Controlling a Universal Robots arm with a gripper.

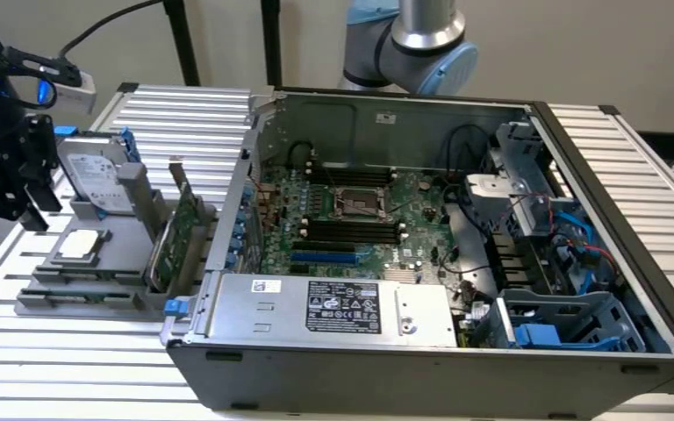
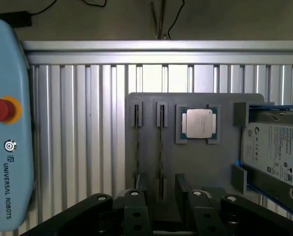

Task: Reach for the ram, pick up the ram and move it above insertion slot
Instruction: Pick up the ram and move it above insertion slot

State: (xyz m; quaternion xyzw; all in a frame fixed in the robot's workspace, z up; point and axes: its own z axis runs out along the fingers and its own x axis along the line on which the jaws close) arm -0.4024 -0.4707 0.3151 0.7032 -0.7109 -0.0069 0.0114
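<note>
The ram [image 2: 161,142] is a thin stick standing on edge in a narrow slot of the grey holder [image 2: 151,167]; a second slot alike [image 2: 138,142] runs beside it. My gripper [image 2: 161,196] hovers over the holder, open, its two black fingers [image 2: 141,196] set either side of the ram's line without touching it. In the exterior view the gripper [image 1: 21,206] hangs at the far left above the holder [image 1: 80,289]. The insertion slot [image 1: 347,230] is one of several long black sockets on the motherboard inside the open case.
The holder also carries a silver processor [image 2: 199,122], a hard drive [image 2: 274,152] and an upright green expansion card [image 1: 179,241]. A teach pendant [image 2: 8,128] lies beside it on the slatted table. The case walls [image 1: 243,175] rise between holder and motherboard.
</note>
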